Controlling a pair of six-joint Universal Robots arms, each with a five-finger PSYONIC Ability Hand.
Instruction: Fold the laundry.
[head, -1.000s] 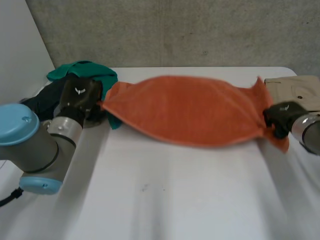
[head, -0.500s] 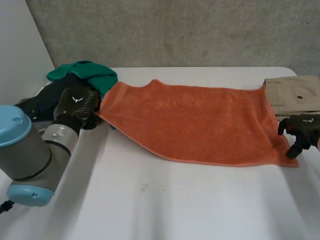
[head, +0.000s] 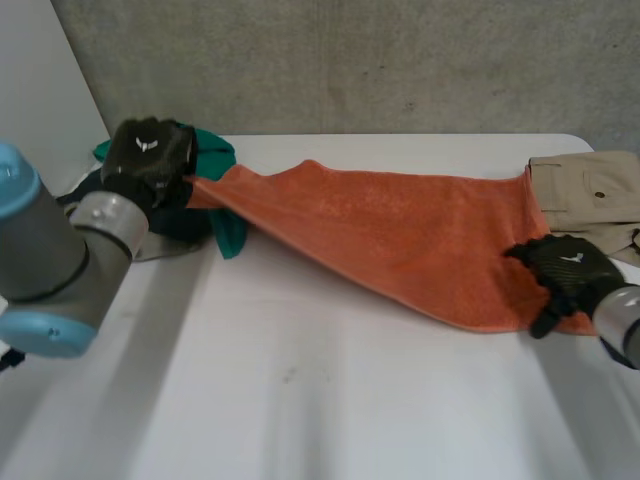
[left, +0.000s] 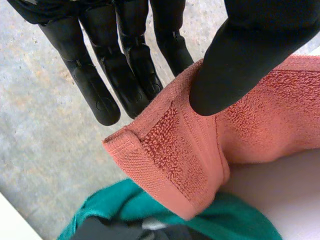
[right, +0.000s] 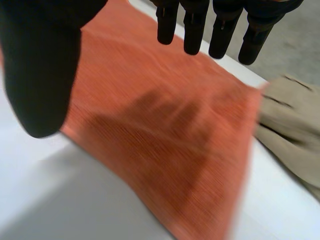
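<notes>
White worktop (head: 330, 400) carries an orange towel (head: 400, 240) stretched from the left hand (head: 150, 160) to the right hand (head: 565, 268). A beige garment (head: 590, 190) lies just beyond the right hand, with a green cloth (head: 215, 160) and dark clothing (head: 185, 215) beside the left.

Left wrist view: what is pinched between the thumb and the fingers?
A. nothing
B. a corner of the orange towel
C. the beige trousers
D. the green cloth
B: the thumb of the left hand presses a hemmed corner of the orange towel against its fingers, while the green cloth lies beneath, outside the grip.
</notes>
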